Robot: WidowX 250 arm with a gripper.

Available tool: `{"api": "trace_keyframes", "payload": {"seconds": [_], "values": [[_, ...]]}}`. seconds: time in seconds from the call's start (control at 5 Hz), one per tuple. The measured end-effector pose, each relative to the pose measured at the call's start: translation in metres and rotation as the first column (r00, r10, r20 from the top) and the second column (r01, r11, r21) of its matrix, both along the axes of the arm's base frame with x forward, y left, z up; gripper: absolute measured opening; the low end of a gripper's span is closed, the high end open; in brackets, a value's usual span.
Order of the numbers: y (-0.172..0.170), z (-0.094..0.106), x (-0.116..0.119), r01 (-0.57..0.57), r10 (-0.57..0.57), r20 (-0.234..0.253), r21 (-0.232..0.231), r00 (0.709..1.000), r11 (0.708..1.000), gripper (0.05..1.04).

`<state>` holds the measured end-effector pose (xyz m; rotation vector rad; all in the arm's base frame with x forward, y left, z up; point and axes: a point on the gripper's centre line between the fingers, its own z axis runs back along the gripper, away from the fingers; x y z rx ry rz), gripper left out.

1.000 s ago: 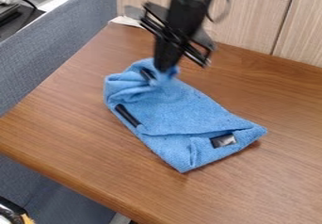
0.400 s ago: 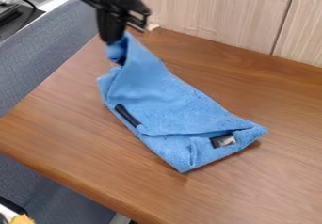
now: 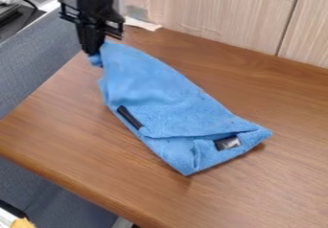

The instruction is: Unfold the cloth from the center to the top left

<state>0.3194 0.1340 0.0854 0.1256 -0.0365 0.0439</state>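
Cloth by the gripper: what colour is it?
The cloth is plain blue, seen best in the camera view.

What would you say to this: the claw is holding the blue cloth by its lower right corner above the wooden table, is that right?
Not quite: in the camera view, the claw is holding the blue cloth by its upper left end, above the wooden table.
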Motion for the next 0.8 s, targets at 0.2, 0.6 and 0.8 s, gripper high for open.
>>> {"api": "trace_keyframes", "payload": {"seconds": [0.2,0.6,0.8], "values": [[0.021,-0.014,0.006,-0.032,0.032,0.003,-0.032,0.999,0.999,0.052],[0.035,-0.031,0.005,-0.073,0.069,-0.056,-0.06,0.996,0.996,0.203],[0.036,-0.031,0.002,-0.087,0.084,-0.065,-0.047,0.994,0.995,0.45]]}}
